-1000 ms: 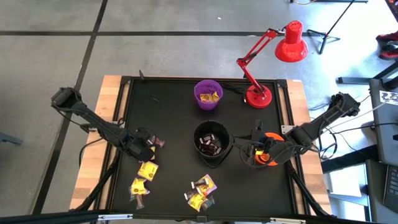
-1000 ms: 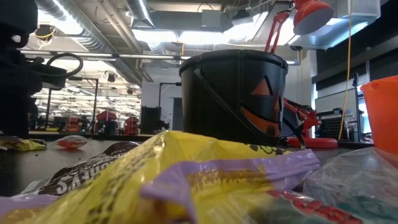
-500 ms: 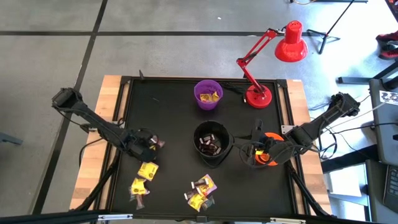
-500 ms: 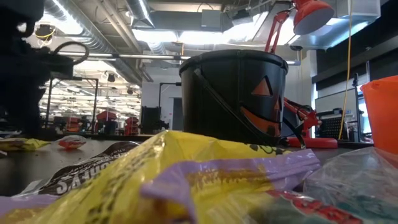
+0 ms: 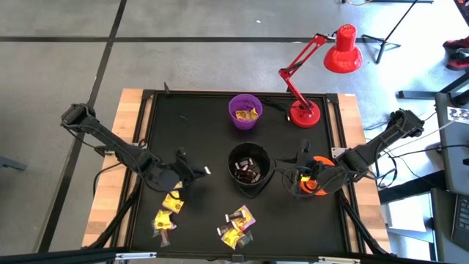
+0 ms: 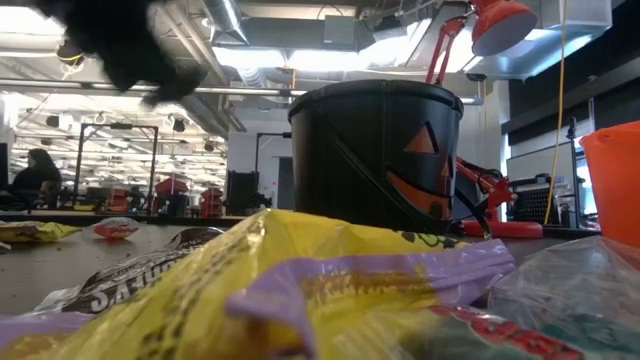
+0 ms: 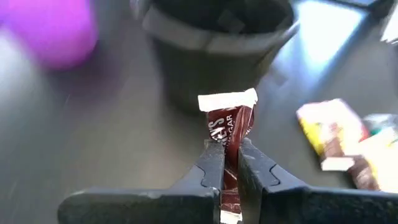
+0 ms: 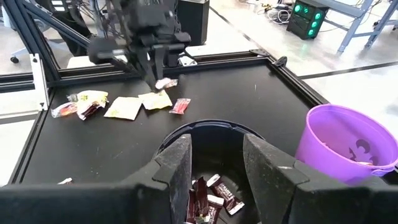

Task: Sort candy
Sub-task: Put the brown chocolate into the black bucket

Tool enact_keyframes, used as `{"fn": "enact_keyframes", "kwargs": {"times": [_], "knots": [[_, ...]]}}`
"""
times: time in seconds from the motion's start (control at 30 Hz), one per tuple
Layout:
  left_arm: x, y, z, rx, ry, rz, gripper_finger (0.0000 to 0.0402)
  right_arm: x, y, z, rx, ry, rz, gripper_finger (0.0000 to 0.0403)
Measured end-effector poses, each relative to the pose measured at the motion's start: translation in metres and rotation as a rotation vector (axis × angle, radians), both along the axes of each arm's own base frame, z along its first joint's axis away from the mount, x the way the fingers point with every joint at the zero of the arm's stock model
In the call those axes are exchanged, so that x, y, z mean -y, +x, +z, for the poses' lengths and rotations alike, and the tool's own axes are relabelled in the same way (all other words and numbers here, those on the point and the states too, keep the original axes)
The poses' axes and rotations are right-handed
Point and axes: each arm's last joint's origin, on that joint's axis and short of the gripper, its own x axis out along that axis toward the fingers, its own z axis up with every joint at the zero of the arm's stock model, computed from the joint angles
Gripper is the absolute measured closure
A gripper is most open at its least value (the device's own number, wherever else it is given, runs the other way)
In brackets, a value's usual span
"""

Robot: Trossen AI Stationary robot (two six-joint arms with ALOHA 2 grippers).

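- My left end effector [image 7: 231, 163] was pinched tight on a dark brown chocolate bar [image 7: 227, 127], gripped at its lower half so the white crimped end stuck up free for a clean drop.
- In the high view the left end effector [image 5: 196, 172] hung above the desk [image 5: 194, 121], between the loose candy and the black bucket [image 5: 249, 169], the wrapper's pale tip pointing at that bucket.
- Black bucket already held dark brown pieces, so I judged the brown bar belonged there; carrying it raised made sense, the rim is tall.
- Purple bucket [image 5: 245, 111] sat farther back with yellow wrappers [image 5: 247, 113] inside, so I read that as the yellow bin.
- Orange bucket [image 5: 311, 176] stood on the right side, just beside the black one; probably for the reddish pieces, though I couldn't see what it held.
- My right end effector [image 8: 214, 167] waited with its fingers spread and nothing between them, parked over the orange bucket and looking across the black bucket [image 8: 214, 140] at the left arm.
- Still unsorted on the desk: a yellow piece [image 5: 173, 202] near the left end effector, a yellow and dark cluster [image 5: 163, 221] nearer the front edge, and a mixed pile [image 5: 237, 225] in front of the black bucket.
- Red desk lamp [image 5: 315, 70] stood at the back right, clear of the work.
- Low view showed a close heap of wrappers [image 6: 300, 290] and the black bucket's jack-o'-lantern face [image 6: 385, 145].
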Motion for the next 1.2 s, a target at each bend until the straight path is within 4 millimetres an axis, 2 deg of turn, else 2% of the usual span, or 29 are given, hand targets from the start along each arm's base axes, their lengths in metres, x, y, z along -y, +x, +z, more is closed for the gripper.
{"fn": "enact_keyframes", "kwargs": {"times": [0.2, 0.47, 0.77, 1.03, 1.2], "knots": [[-0.007, 0.016, 0.016, 0.143, 0.056, -0.067, 0.0391, -0.005, 0.007, -0.009, -0.032, -0.021, 0.000, 0.0260], [-0.031, 0.029, 0.019, 0.160, -0.024, -0.060, 0.0391, -0.008, 0.012, -0.016, -0.055, -0.048, -0.007, 0.0260], [-0.042, 0.051, 0.026, 0.318, -0.052, -0.138, 0.0390, -0.008, 0.012, -0.016, -0.058, -0.071, -0.003, 0.0260], [-0.050, 0.087, 0.008, 0.442, -0.096, -0.232, 0.0390, -0.009, 0.014, -0.013, -0.038, -0.077, 0.007, 0.0260], [-0.055, 0.111, -0.005, 0.411, -0.113, -0.249, 0.0371, -0.009, 0.014, -0.012, -0.031, -0.076, 0.009, 0.0260]]}}
